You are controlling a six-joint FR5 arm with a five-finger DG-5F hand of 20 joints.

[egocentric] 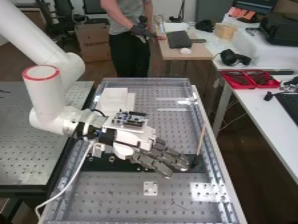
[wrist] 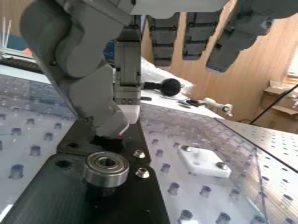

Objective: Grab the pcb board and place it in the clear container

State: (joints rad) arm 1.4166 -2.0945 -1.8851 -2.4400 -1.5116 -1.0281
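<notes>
High view: hand (egocentric: 158, 156) sits over the middle of the counter (egocentric: 106, 197), open, fingers extended and slightly bent. A board (egocentric: 130, 119) with blue and dark parts shows at the back of the hand, near the wrist and well behind the fingertips; cannot tell whether it rests on the hand or lies behind it. White box (egocentric: 114, 99) beyond the board. Wrist view: thumb (wrist: 100, 102) points down at a black plate (wrist: 123, 202), its tip near a round metal bearing (wrist: 106, 169); contact with the plate cannot be told. Two domed screws stand in the plate beside the bearing. Counter top is perforated, clear panels (egocentric: 145, 81) along its edges. White block (egocentric: 150, 188) with two screws lies apart from the plate, on the near side. Thin stick (egocentric: 201, 142) leans upward at the plate's end. Grey perforated table (egocentric: 26, 150) on one side of the counter; on the other, a white desk (egocentric: 258, 107) bearing red trays (egocentric: 249, 79) and a keyboard (egocentric: 290, 106). Behind: wooden desk (egocentric: 199, 54), cardboard box (egocentric: 93, 42).
</notes>
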